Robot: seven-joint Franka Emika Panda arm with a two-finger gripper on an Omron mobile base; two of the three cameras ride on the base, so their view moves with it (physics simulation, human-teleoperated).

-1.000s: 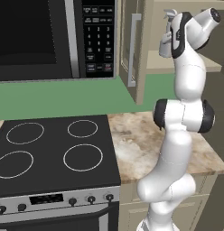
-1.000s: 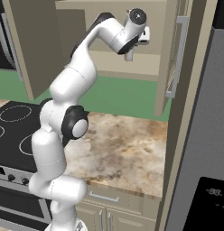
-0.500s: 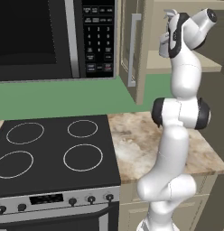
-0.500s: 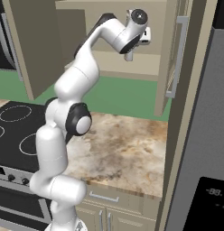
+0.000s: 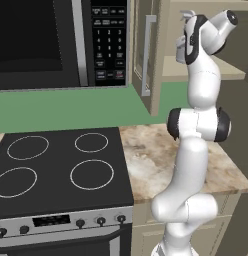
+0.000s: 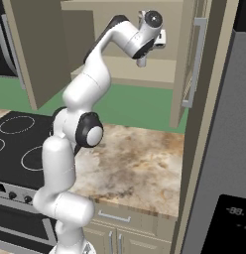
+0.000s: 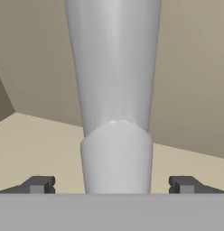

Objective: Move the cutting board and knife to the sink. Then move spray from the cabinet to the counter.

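Slim pale grey-white plastic spray bottle (image 7: 114, 103) upright on plain beige cabinet shelf (image 6: 122, 69), centred between hand (image 7: 111, 185) fingertips. Hand open, tips apart on either side of bottle, nothing held yet. Probably light, rigid, smooth and slippery; best gripped at mid body. Trigger head cut off above frame; bottle base hidden. Beige marbled stone worktop (image 6: 137, 166) below.
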